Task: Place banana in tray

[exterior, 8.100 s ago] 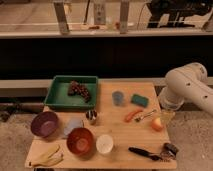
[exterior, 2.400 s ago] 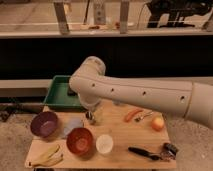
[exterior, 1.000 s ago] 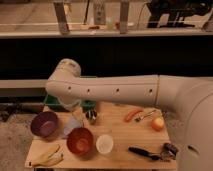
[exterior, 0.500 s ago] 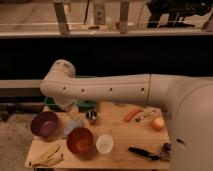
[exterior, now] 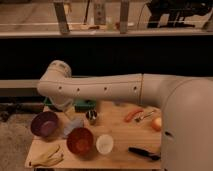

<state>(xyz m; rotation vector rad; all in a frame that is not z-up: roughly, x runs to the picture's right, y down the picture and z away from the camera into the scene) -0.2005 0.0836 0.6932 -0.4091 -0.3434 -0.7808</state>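
The pale yellow banana (exterior: 47, 157) lies with splayed strips at the front left corner of the wooden table (exterior: 120, 132). The dark green tray (exterior: 85, 105) stands at the back left; only a small part of it shows under my arm. My white arm (exterior: 100, 89) reaches across from the right and bends down at the left. The gripper (exterior: 68, 114) hangs below that bend, over the gap between the purple and orange bowls, well above and behind the banana. It holds no banana.
A purple bowl (exterior: 44, 123), an orange bowl (exterior: 80, 140) and a white cup (exterior: 104, 143) stand near the front. A pale cloth-like thing (exterior: 74, 126), a small metal cup (exterior: 91, 116), an orange-red carrot piece (exterior: 133, 115), a round fruit (exterior: 157, 123) and a black tool (exterior: 144, 152) lie on the table.
My arm has swung across from the right side to the left and now covers most of the tray. In the last second it has moved further left. The banana has not moved.
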